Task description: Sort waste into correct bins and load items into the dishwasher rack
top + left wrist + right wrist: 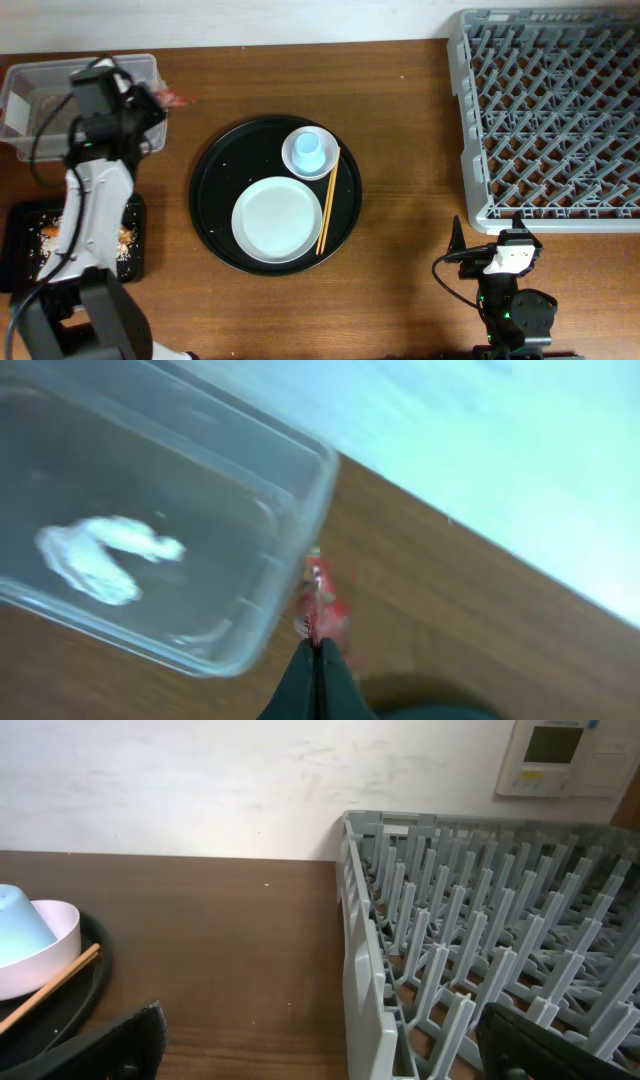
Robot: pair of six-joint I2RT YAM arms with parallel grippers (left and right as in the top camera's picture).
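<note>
Overhead view: wooden bench (400,300) w/ two robot arms. At top left is a clear tub (40,75) w/ a white label (14,115); no writing on it is legible. The left claw (152,102) reaches past the tub's right wall, w/ a red wrapper (172,98) at its tip, just outside the tub. Below, a flat black tray (138,215) holds rice scraps (125,250) & something orange, likely the carrot (48,236). Food waste is prob. kept apart from dry rubbish. In the centre, a round black tray (215,190) carries a white plate (278,220), a small white bowl (292,162) w/ a light blue cup (308,150) in it, & chopsticks (328,205) by the plate's right edge. All are well apart from the grey dishwasher rack (555,115) at right, so nothing is loaded yet. The right claw (488,232) sits near the rack's near-left corner.

Left wrist view, blurred: the left claw is shut tight, pinching the red wrapper by one end, just beside the tub's corner. A crumpled white tissue (100,555) lies inside the tub, so the wrapper prob. belongs there too. The wrapper is clear of the bench.

Right wrist view: the right claw is spread wide & holds nothing. It faces the rack's side wall, seemingly parked until the dishes' turn. Bowl, cup & a chopstick show at left. On the wall is a white control panel (560,755) w/ a small screen; its text is too small to read.
</note>
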